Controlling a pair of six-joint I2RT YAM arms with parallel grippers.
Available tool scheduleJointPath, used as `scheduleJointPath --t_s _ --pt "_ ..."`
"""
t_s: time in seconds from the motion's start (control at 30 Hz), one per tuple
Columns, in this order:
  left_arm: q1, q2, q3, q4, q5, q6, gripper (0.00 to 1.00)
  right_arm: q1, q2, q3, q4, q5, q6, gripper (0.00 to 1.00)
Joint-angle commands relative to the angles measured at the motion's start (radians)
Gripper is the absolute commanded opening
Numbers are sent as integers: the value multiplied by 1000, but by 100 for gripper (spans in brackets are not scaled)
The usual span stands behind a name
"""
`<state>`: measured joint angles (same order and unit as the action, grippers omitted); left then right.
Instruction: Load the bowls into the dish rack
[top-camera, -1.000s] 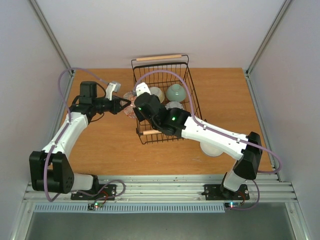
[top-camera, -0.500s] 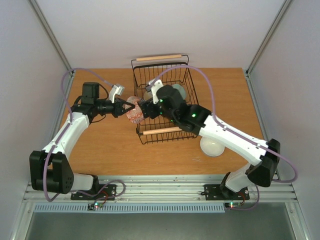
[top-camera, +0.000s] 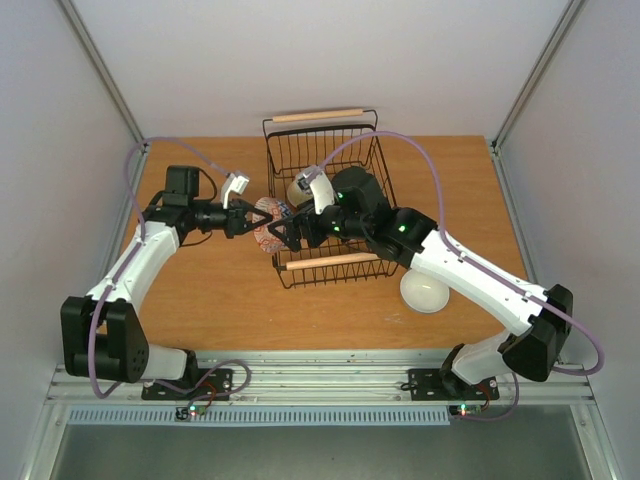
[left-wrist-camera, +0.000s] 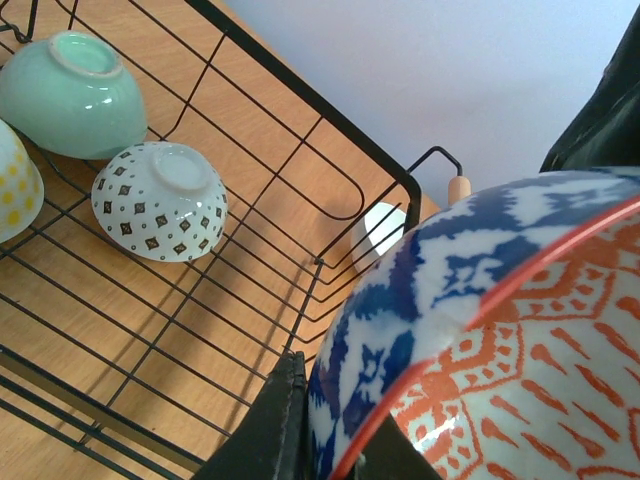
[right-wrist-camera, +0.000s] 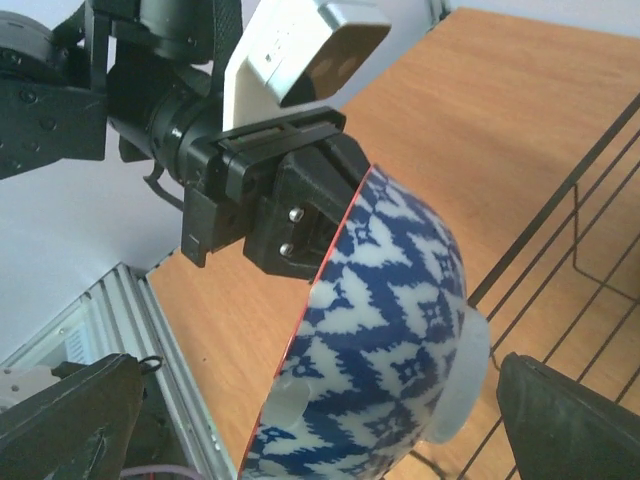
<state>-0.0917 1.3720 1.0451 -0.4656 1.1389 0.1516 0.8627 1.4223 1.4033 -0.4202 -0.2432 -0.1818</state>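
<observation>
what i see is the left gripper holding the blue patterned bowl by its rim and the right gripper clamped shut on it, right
Not quite. The left gripper holds the bowl by its rim, but the right gripper is open, not clamped: the right wrist view shows its fingers wide apart either side of the bowl.

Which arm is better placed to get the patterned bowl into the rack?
Probably right: the right gripper is open around the blue-patterned bowl, its arm across the dish rack; the left gripper grips the rim from outside.
</observation>
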Motion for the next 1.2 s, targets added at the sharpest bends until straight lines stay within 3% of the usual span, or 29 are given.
scheduleJointPath --t_s 0.0,0.43,0.6,0.73,0.97,1.03,1.07,1.17 --pt "10 -19 37 18 69 11 1 -7 25 7 -17 -46 42 98" --pt "24 -35 21 54 87 -14 0 -7 78 -4 -6 -54 65 99" --pt "24 -34 21 55 92 -14 0 -8 102 9 -3 -88 75 94" --pt "26 -31 20 58 94 -19 1 -8 106 11 4 -94 81 74" --pt "26 -32 23 58 65 -26 0 -10 94 22 -16 -14 68 5" --pt "25 -38 23 59 26 -31 4 -10 89 39 -48 44 32 2" --pt "26 -42 23 59 2 -34 11 -10 88 51 -67 78 13 1" --pt "27 -52 21 72 -56 -53 52 -13 87 91 -124 214 -55 1"
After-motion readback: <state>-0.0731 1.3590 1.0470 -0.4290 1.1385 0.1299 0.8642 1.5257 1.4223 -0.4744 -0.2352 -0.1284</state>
